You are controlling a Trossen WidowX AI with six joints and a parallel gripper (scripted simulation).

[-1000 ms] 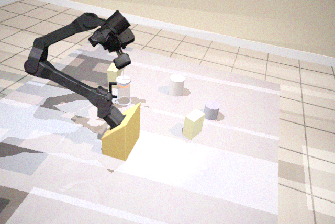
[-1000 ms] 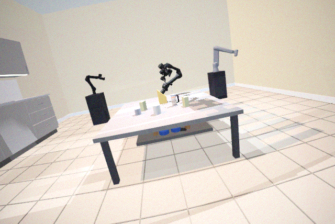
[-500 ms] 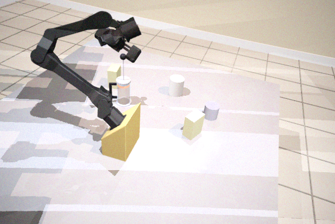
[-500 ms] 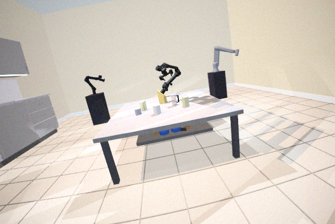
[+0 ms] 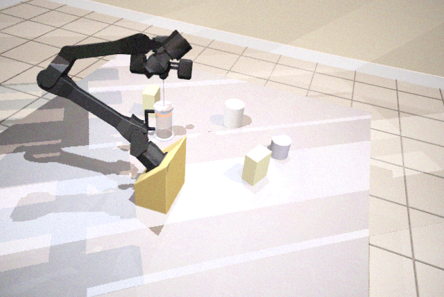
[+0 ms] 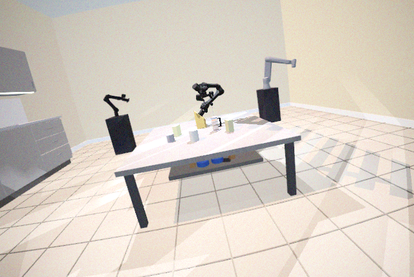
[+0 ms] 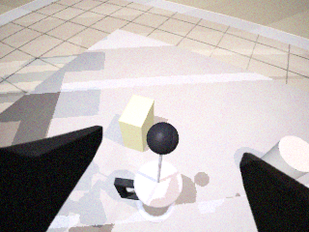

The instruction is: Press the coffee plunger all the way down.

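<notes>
French press (image 5: 164,123) stands upright on the white table (image 5: 286,193), its thin rod raised and the dark plunger knob (image 7: 162,138) high above the lid. Gripper (image 5: 163,66) hovers over the knob, fingers spread wide apart, gripping nothing. 1 pale yellow block (image 7: 137,122) sits just behind the press; a yellow wedge (image 5: 163,175) hides the arm's base. Wrist view crops both fingers.
</notes>
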